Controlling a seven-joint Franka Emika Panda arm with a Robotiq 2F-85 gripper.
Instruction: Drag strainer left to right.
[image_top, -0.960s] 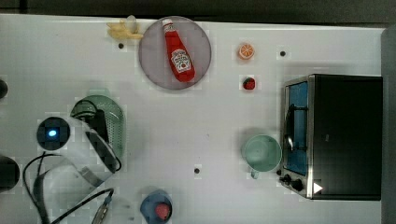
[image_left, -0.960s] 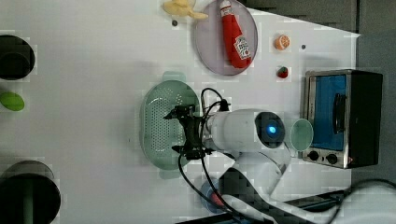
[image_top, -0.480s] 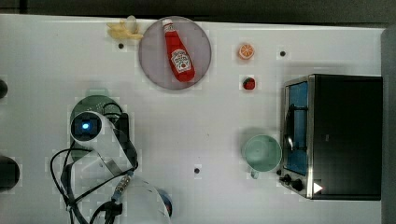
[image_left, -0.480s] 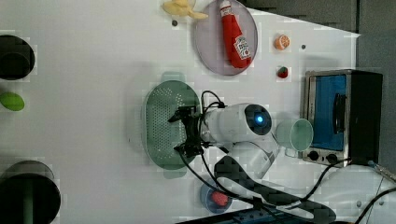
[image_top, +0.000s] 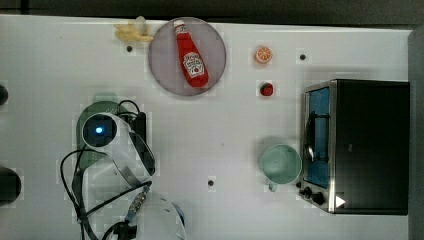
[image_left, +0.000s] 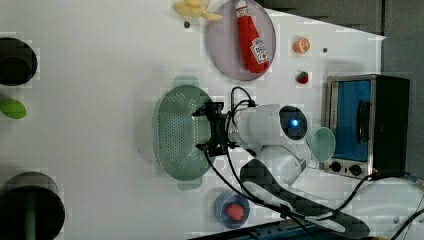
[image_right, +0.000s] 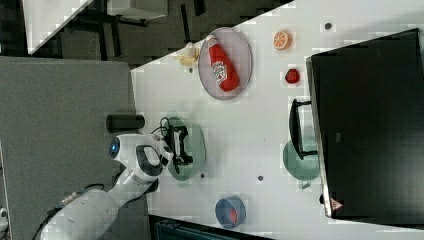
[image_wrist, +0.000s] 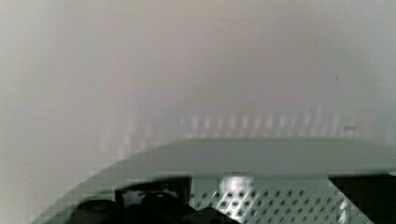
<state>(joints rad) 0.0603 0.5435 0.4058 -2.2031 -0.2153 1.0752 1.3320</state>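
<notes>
The strainer, a pale mint-green oval dotted with holes, lies on the white table at the left view's centre. My gripper hangs over its rim on the left view's right side, open, one black finger toward each end of that rim. The right view has the gripper above the strainer. My arm's wrist covers most of the strainer in the top view. In the wrist view the strainer's rim and holed wall run close under the dark fingers.
A grey plate with a ketchup bottle lies at the top view's top, a banana beside it. An orange slice, a strawberry, a green mug and a toaster oven stand at the top view's right. A blue bowl sits near my arm.
My arm has swung toward the top view's right and now sits over the strainer. The strainer itself has stayed where it was, and the gripper has stayed open.
</notes>
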